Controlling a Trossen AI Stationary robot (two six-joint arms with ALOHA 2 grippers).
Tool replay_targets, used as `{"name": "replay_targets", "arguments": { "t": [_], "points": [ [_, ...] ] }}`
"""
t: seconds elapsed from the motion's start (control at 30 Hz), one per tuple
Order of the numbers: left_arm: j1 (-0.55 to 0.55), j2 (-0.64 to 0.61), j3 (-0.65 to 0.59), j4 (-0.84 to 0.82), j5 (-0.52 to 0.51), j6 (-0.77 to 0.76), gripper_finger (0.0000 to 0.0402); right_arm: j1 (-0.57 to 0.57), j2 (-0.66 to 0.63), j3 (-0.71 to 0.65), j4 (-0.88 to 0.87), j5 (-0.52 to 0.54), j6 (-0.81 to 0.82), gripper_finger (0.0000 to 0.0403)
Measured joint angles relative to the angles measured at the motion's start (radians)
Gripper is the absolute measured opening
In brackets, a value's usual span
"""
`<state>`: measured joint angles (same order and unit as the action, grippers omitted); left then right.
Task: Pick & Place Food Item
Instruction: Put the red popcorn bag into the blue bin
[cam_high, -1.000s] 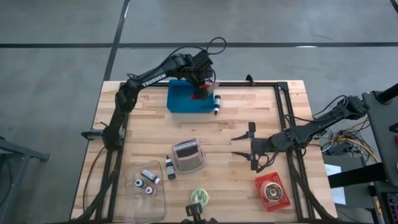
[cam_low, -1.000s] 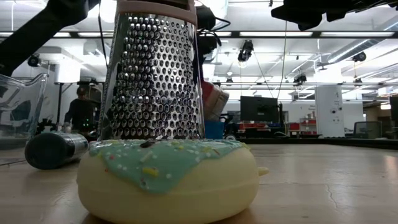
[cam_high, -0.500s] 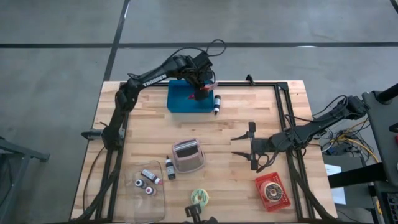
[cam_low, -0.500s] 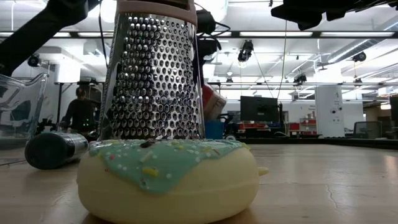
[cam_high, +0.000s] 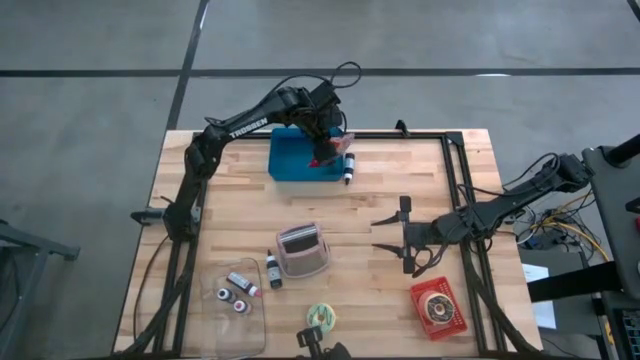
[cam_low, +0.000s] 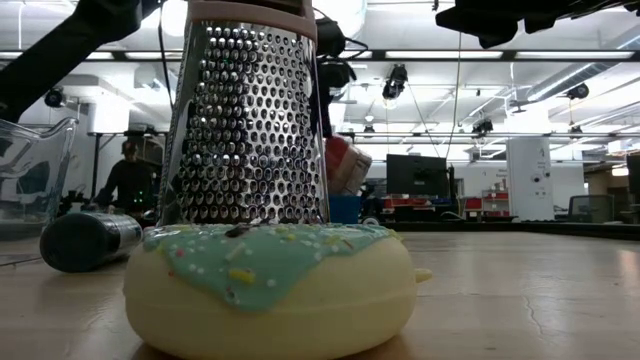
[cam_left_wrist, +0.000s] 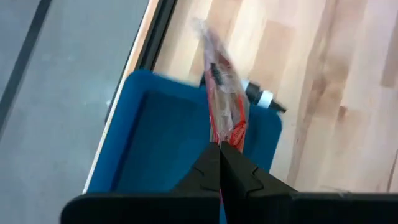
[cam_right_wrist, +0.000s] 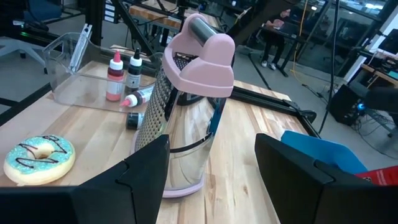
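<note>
We see the left gripper (cam_left_wrist: 220, 152) pinched tight on a crinkly red-and-clear food packet (cam_left_wrist: 222, 99), held above the smooth blue tray (cam_high: 293, 158). The right gripper (cam_high: 403, 232) sits partly open and empty, near the perforated metal grater (cam_high: 302, 250) with its pink handle.

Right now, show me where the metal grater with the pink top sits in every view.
High view: grater at table centre, near the front.
Low view: grater fills the left-centre, right behind the frosted donut.
Left wrist view: not in it.
Right wrist view: grater stands centre, between the open right pincer's fingers.
Shared landmark: the donut, also and.
</note>
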<state>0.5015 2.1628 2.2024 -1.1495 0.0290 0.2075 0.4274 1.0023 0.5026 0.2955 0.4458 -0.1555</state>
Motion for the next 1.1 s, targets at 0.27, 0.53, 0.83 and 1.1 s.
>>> {"name": "replay_targets", "arguments": {
  "t": [0.27,0.53,0.83,1.1],
  "points": [
    [0.011,0.001,0.000,-0.092,-0.174,-0.026,0.0000,0.000,0.000,0.000,0.002,0.000,0.001,0.0231],
    [0.045,0.001,-0.018,-0.157,-0.213,-0.069,0.0000,0.000,0.000,0.000,0.003,0.000,0.005,0.0231],
    [0.067,0.003,-0.141,-0.154,-0.357,-0.085,0.0000,0.000,0.000,0.000,0.012,0.000,0.006,0.0231],
    [0.071,-0.005,-0.154,-0.138,-0.456,-0.078,0.0000,0.000,0.000,0.000,0.012,0.000,0.006,0.0231]
  ]
}}
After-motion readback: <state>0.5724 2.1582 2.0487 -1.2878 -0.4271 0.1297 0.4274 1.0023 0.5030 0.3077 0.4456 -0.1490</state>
